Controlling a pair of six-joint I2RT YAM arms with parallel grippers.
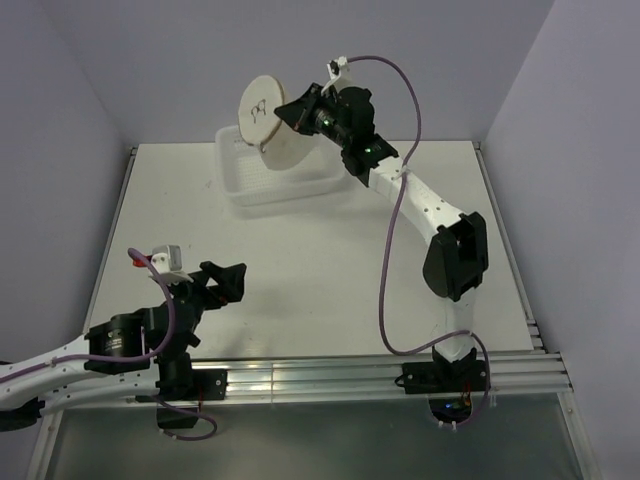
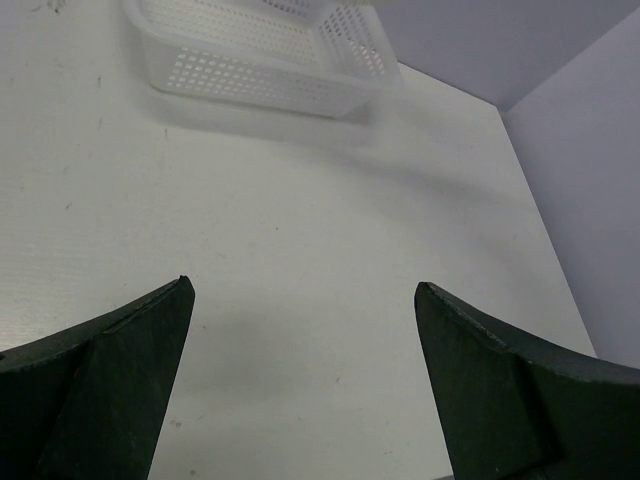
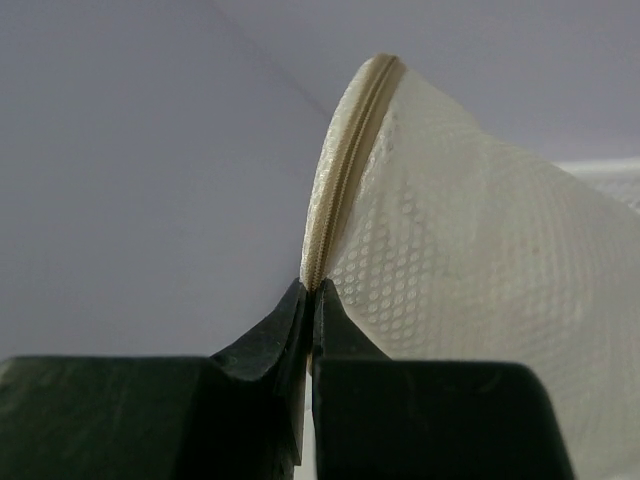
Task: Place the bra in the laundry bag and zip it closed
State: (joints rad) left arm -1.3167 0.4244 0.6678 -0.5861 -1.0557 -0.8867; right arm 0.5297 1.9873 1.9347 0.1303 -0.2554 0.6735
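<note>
From the top view we count two arms, one bag (image 1: 262, 110) and one basket (image 1: 235, 185) on the worktop (image 1: 320, 270). The bag shows as two round discs joined at one side. The upper disc carries one small black drawing (image 1: 258, 110). The bag hangs in the air at the far end of the worktop, above the basket, and the right end effector (image 1: 284, 109) pinches its rim. The lower disc covers part of the basket, so we cannot tell what lies inside it. The left end effector (image 1: 232, 282) hovers well above the worktop at the near left, spread wide and holding nothing.

In the left wrist view we see both fingers (image 2: 110, 390) of the left end effector (image 2: 305, 380), cut off by the bottom edge. They stand far apart, with only bare worktop (image 2: 300, 230) between them. One basket (image 2: 270, 60) stands well beyond them. Its far side is cut off by the top edge, and what we can see of its inside is pale and blurred.

In the right wrist view the right end effector (image 3: 310, 295) is clamped tight on the edge of the bag (image 3: 450, 280). The two fingertips (image 3: 285, 320) meet on the zipper (image 3: 340, 170), which curves up and away from them. One mesh face fills the right of the picture and runs off its edge. The other disc and the drawing are hidden from here. We cannot tell whether the zipper is done up.
</note>
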